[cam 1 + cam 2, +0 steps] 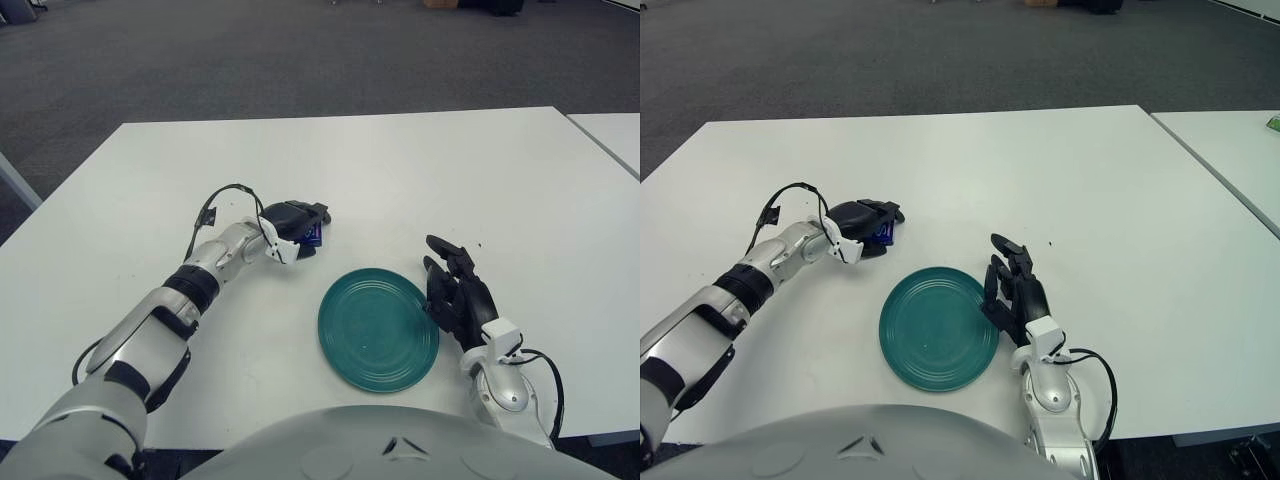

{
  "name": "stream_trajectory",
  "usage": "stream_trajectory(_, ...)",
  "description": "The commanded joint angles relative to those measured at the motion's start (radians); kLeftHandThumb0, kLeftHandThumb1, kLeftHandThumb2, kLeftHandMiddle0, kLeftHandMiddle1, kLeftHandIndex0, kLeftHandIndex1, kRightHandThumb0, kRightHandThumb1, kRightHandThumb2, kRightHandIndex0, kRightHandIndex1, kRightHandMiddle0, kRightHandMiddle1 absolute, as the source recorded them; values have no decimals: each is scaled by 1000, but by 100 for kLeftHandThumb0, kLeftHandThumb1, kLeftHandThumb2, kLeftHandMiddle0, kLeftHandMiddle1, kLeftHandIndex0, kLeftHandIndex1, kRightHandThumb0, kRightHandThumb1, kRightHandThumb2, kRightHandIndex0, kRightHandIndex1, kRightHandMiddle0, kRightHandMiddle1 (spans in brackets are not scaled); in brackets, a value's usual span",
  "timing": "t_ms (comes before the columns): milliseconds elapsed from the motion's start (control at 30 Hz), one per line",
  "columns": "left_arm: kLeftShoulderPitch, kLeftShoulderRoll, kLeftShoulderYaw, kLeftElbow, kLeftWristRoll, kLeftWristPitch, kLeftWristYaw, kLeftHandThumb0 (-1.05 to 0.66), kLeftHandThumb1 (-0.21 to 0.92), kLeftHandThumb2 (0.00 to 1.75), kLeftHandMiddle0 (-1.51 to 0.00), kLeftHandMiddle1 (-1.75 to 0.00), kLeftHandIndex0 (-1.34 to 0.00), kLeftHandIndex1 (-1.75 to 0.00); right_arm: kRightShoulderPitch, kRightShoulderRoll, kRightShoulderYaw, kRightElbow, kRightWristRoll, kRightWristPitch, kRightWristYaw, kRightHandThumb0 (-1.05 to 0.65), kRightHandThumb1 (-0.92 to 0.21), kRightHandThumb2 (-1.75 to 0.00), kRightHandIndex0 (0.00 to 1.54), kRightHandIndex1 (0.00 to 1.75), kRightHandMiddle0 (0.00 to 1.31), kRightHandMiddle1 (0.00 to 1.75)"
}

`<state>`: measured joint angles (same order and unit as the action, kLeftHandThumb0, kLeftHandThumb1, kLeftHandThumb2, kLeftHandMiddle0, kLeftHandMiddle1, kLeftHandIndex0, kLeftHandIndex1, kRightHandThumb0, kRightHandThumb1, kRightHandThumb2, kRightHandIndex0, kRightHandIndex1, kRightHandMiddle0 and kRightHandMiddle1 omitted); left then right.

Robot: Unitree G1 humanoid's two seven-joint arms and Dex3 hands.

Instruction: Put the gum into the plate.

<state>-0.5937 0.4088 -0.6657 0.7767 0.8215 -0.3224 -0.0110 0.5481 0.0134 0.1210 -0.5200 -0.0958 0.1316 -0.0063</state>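
Up-left of the green plate (378, 328), the left hand (295, 222) is closing its fingers around the blue gum (313, 235) on the table (420, 180), a grasp needing a lift and carry rightward over the plate, while the right hand (458, 297), fingers spread, is idling at the plate's right rim.

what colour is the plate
Teal green, with faint concentric rings; the plate shows best in the left eye view.

A white table (380, 170) carries a teal plate (378, 328) near its front edge, right of centre.
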Motion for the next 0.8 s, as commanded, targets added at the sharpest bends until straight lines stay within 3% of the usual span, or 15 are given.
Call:
stream_trajectory(0,49,5,-53,67,58,9,-3,-39,66,77,-30,-65,-43,-159,101,-11,-20,-9,14,-6,-4,-65,-92,-93,29,0,0,65)
stream_trajectory(67,62,9,-42,47,46,14,14,-39,64,80,-34,-78,-45,-160,97,-11,-24,0,15,-15,-5,-64,-92,-93,29,0,0,65)
stream_trajectory(100,67,11,-38,37,41,16,20,-25,61,83,-37,-101,-47,-162,95,-11,-26,3,15,-19,-6,-64,-92,-93,29,0,0,66)
stream_trajectory(133,78,8,-25,27,27,15,36,-20,60,85,-38,-110,-48,-163,93,-12,-28,6,15,-24,-6,-64,-92,-93,29,0,0,66)
stream_trajectory(200,95,4,-6,12,6,12,60,-8,40,109,-58,-127,-53,-170,92,-12,-30,10,15,-31,-7,-64,-92,-93,29,0,0,68)
stream_trajectory(300,109,-4,14,7,-17,-3,94,-3,26,126,-74,-131,-57,-173,88,-12,-35,13,19,-30,-6,-64,-92,-93,29,0,0,69)
stream_trajectory(433,115,-16,27,19,-30,-21,134,-1,17,135,-84,-131,-60,-174,83,-10,-40,19,28,-30,-3,-64,-92,-93,29,0,0,70)
stream_trajectory(767,109,-41,43,78,-39,-60,215,0,17,141,-81,-150,-52,-175,76,-10,-46,38,47,-50,0,-63,-92,-92,28,0,0,71)
